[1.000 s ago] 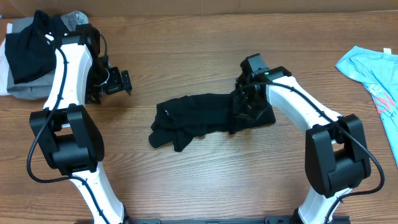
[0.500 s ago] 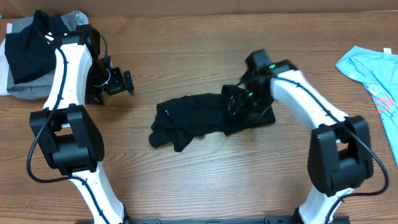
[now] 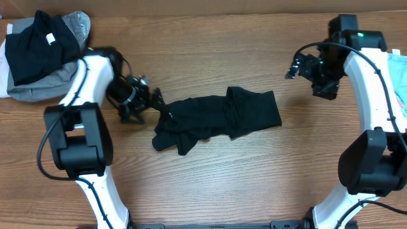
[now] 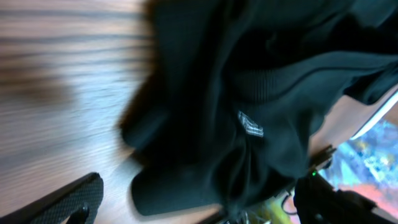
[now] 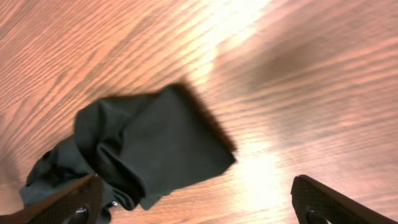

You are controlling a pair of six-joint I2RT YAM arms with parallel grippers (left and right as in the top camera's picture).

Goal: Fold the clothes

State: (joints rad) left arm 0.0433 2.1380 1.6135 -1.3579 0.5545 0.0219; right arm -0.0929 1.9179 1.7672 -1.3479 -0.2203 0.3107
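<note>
left gripper: fingers apart, at left end of black garment | right gripper: fingers apart, empty, clear of garment | table: wood

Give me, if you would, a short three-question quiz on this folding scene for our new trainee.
1. True or false: the right gripper is holding the black garment.
2. In the overhead view, the pile of folded clothes lies at: A, top left; B, top right; C, bottom centre.
3. Which gripper is nearer the garment?

Key: 1, false: it is open and well clear of the garment. 2, A. 3, the left gripper, open at the garment's end.
</note>
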